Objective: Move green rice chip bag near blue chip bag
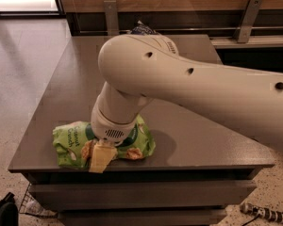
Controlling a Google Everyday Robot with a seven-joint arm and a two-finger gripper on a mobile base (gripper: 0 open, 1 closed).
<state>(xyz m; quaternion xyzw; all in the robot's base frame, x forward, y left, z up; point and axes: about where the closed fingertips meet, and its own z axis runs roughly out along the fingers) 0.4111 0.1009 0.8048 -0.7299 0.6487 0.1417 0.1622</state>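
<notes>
Gripper (103,155), matt cream plastic, on glossy crinkled green rice chip bag (70,142); table (193,140) smooth matt grey

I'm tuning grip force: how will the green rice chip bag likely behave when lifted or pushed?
The green rice chip bag looks puffy and crinkled, so it will probably give under the gripper resting on it. Being so puffy, it is likely light for its size. It lies at the table's near edge, so a push toward that edge might slide it off.
</notes>
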